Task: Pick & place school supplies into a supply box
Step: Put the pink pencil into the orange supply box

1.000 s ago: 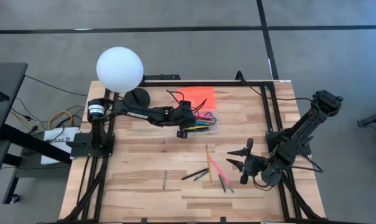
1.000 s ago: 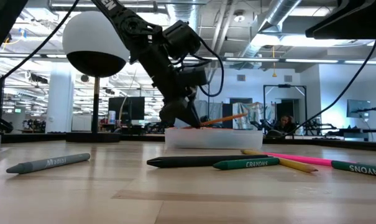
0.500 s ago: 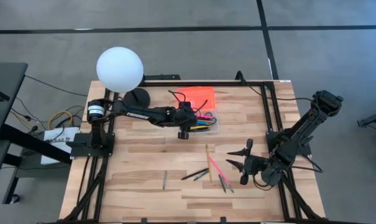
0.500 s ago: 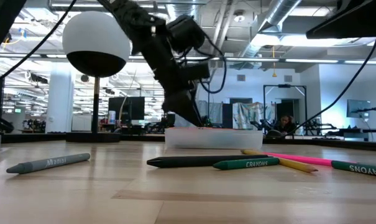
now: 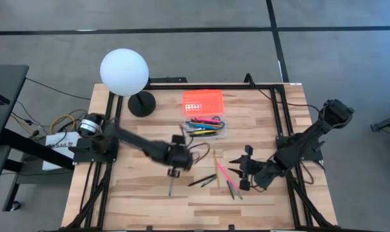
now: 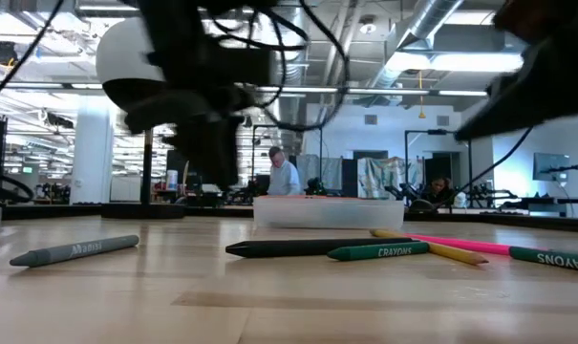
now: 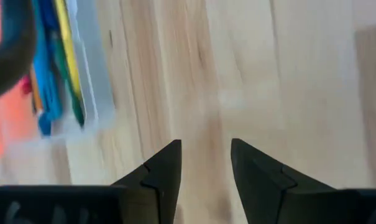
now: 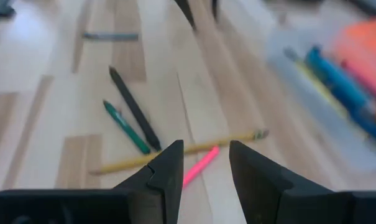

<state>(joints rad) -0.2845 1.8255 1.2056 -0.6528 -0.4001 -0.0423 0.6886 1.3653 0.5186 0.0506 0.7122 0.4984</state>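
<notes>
The table (image 5: 143, 187) fills the middle of the high view, a pale wooden top in a black frame. At its upper left stands a lamp (image 5: 124, 71), a white globe on a black base.

The left arm reaches from the left edge toward the centre. The left gripper (image 5: 173, 170) hangs just below centre-left, its fingers (image 7: 163, 174) apart with bare wood between them, holding nothing. The right arm comes in from the right edge; the right gripper (image 5: 241, 173) sits right of centre, fingers (image 8: 169, 171) spread and empty.

The box (image 5: 207, 133), a clear base, lies above centre, well above the left gripper, with its orange lid (image 5: 202, 100) flat just above it. Several pens (image 5: 204, 124) already lie in the base.

Loose supplies lie in the lower middle. A grey crayon (image 5: 171, 186) lies just below the left gripper. Between the two grippers lie a black crayon (image 5: 201, 180) and a green crayon (image 5: 209, 181), side by side. Nearer the right gripper, just to its left, are a yellow pencil (image 5: 214, 158) and a pink pen (image 5: 223, 174), with two more thin sticks (image 5: 233, 189) below them.

In the low view's background a person (image 6: 285, 177) stands far behind the box.
</notes>
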